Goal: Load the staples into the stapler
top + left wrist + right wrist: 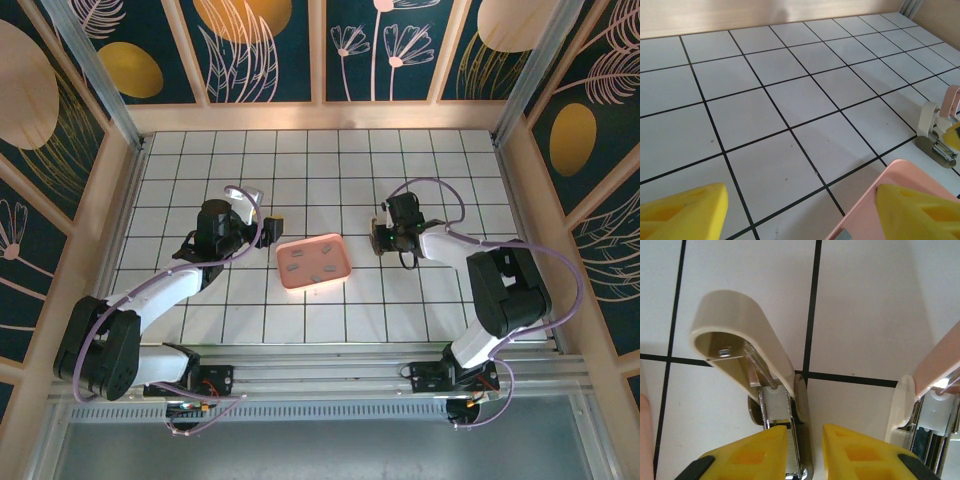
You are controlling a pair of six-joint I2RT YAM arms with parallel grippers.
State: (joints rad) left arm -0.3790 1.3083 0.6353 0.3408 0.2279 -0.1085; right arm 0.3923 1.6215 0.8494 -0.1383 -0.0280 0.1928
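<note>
The stapler (750, 335) lies on the white tiles with its cream lid swung up and its metal channel bare. My right gripper (805, 450) is open by a narrow gap, its yellow fingers (860, 455) straddling the channel's near end; a sliver of tile shows beside the base. From above, this gripper (380, 238) sits right of the pink tray (282, 265). Several dark-grey staples (316, 262) lie in the tray. My left gripper (800, 215) is wide open and holds nothing, its right finger (920, 210) over the tray's corner (875, 205). The stapler (935, 145) also shows far right in the left wrist view.
A second open stapler (937, 412) with a pink lid stands just right of the first. Wooden walls (320, 117) fence the tiled floor. Free tiles stretch behind and in front of the tray.
</note>
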